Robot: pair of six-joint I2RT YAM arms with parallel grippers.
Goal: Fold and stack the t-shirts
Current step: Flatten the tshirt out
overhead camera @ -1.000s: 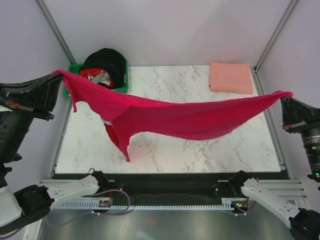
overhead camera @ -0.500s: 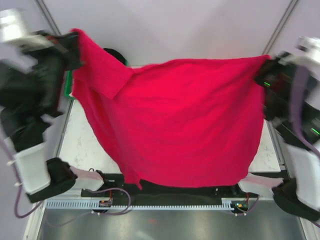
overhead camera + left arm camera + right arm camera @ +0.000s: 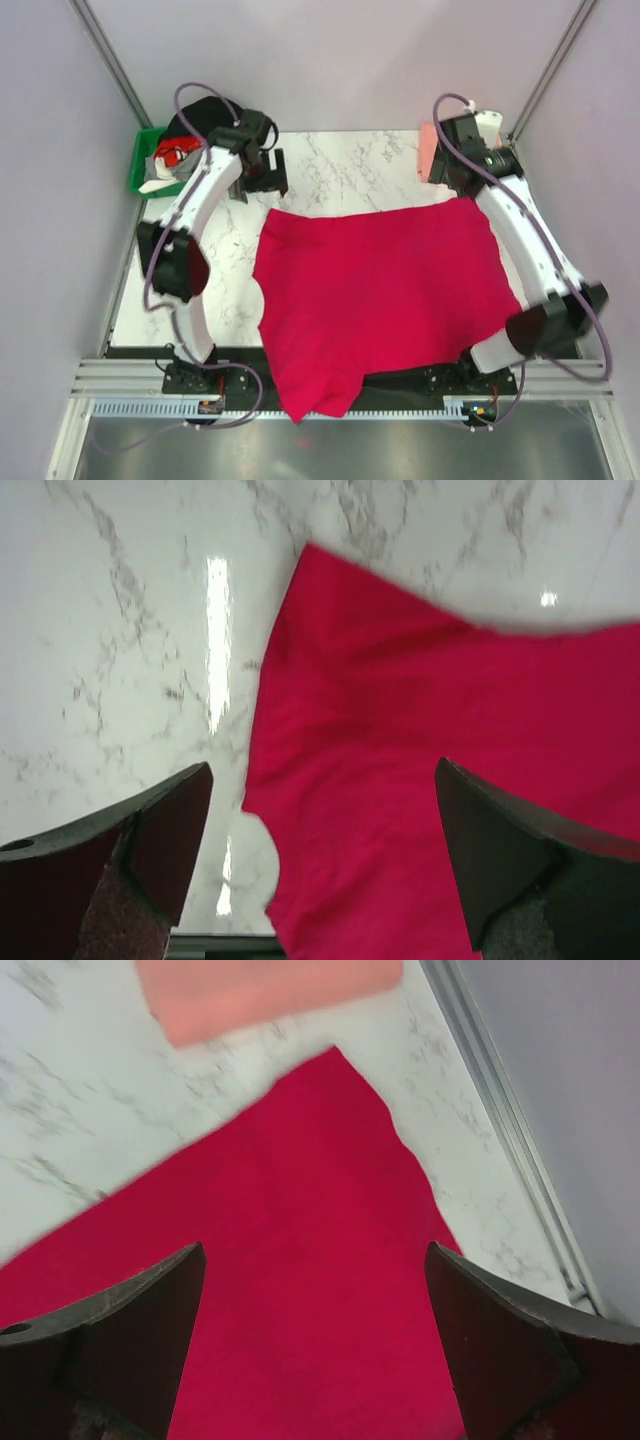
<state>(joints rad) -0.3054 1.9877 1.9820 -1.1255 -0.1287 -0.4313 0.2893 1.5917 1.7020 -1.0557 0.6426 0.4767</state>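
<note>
The left gripper (image 3: 320, 780) hangs above the red t-shirt (image 3: 380, 290) at its far left corner, jaws wide apart and holding nothing. The shirt lies spread over the middle of the table (image 3: 340, 160), with its near part spilling past the near edge.

It looks light, limp and thin. It should drape and slide rather than keep a shape, so a fold will probably need both sides lifted together. The two far corners look like the best places to pinch, left and right, each already under a claw (a grab mid-panel would likely only bunch the cloth). The right gripper (image 3: 312, 1260) is likewise spread open and empty over the far right corner.

The cloth is plain, vivid crimson and matte, and lies nearly flat with few creases. There is a curved notch in its left edge, and a tongue of cloth hangs off the near edge towards the left. The pink t-shirt (image 3: 270, 990), pale salmon, lies flat at the table's far right corner, just beyond the red one.
</note>
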